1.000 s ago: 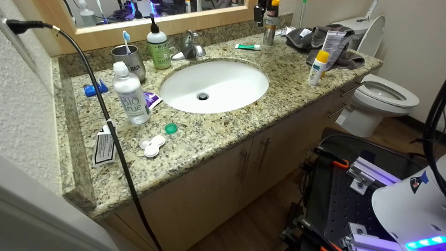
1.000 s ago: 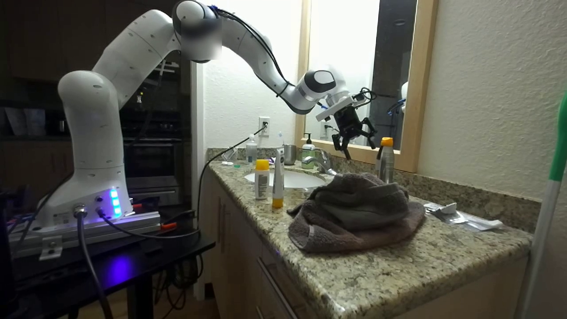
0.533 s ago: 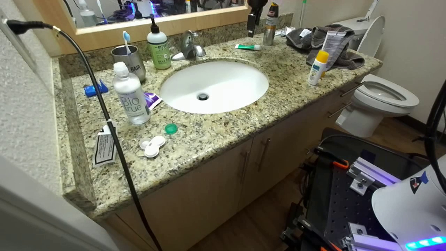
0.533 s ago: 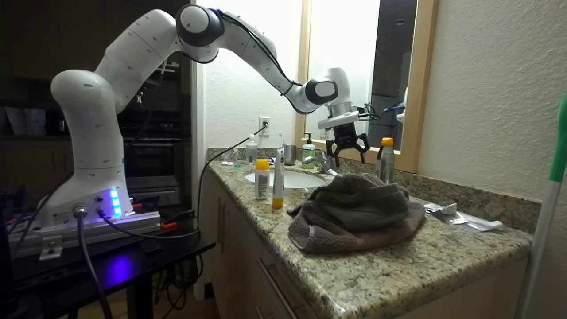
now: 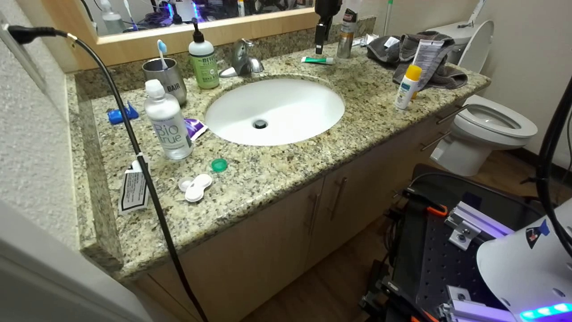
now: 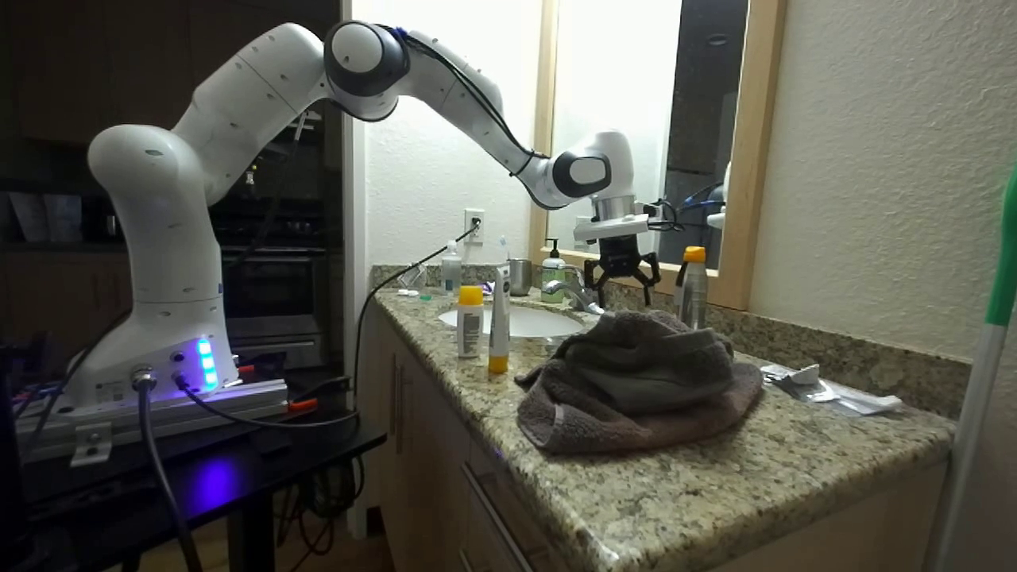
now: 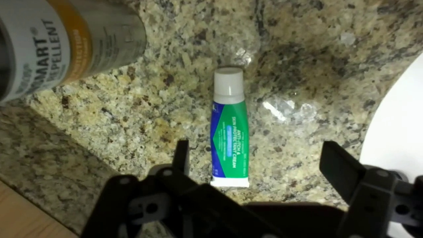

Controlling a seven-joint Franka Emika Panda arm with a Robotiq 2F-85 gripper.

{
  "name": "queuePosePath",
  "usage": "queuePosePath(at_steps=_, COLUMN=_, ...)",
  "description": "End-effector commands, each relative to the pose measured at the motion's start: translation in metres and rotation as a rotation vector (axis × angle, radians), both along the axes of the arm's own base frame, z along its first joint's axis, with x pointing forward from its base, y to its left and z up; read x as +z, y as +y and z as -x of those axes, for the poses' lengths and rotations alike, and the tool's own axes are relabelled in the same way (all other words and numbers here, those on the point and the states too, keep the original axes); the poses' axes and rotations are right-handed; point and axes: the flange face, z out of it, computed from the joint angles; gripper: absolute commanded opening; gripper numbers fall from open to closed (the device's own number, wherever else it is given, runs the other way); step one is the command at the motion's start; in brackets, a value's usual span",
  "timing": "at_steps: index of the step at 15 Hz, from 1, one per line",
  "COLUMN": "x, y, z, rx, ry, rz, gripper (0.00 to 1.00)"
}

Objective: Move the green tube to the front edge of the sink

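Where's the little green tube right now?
In an exterior view, the green tube lies on the counter behind the sink, to the right of the faucet and just left of the repellent can, not touching it.

In the wrist view, the frame cuts off the spray can [image 7: 74, 43] and sink [image 7: 396, 115]; small print on the tube [image 7: 230, 142] is unreadable. In an exterior view, the towel [image 6: 643, 381] hides the spray can's base.

In an exterior view, a white oval sink [image 5: 290, 105] is set into a speckled granite counter [image 5: 277, 172]. Beyond it, a green, white-capped tube [image 5: 317, 60] is laid flat, and a black gripper [image 5: 319, 48] is seen above the tube. At left, a clear plastic bottle [image 5: 168, 123] is stood upright.
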Motion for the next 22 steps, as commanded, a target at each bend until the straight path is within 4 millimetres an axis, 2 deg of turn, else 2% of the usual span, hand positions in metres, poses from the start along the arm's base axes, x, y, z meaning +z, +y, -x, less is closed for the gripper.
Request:
queuePosePath(at_steps=1, x=-0.028, y=-0.001, z=-0.010, rx=-0.008, ry=0.039, rz=-0.043, gripper=1.00)
queuePosePath(at_steps=2, x=-0.036, y=-0.002, z=-0.012, rx=-0.021, ry=0.044, rz=-0.040, gripper=1.00)
queuePosePath(at_steps=3, x=-0.026, y=0.002, z=-0.005, rx=-0.006, ry=0.036, rz=-0.026, gripper=1.00)
queuePosePath(at_steps=6, x=-0.034, y=0.000, z=-0.009, rx=-0.018, ry=0.034, rz=-0.013, gripper=1.00)
queuePosePath(at_steps=8, x=-0.044, y=-0.005, z=-0.009, rx=-0.074, ry=0.035, rz=0.014, gripper=1.00)
queuePosePath(at_steps=11, x=-0.070, y=-0.026, z=0.002, rx=-0.178, ry=0.078, rz=0.049, gripper=1.00)
queuePosePath(at_steps=12, x=-0.054, y=-0.012, z=0.002, rx=-0.130, ry=0.061, rz=0.002, gripper=1.00)
queuePosePath(at_steps=16, x=-0.054, y=-0.019, z=0.003, rx=-0.167, ry=0.060, rz=0.000, gripper=1.00)
queuePosePath(at_steps=17, x=-0.055, y=-0.019, z=0.001, rx=-0.180, ry=0.061, rz=-0.021, gripper=0.75)
queuePosePath(at_steps=19, x=-0.054, y=-0.020, z=0.003, rx=-0.194, ry=0.066, rz=-0.079, gripper=0.67)
queuePosePath(at_steps=22, x=-0.055, y=-0.021, z=0.006, rx=-0.229, ry=0.067, rz=-0.165, gripper=0.44)
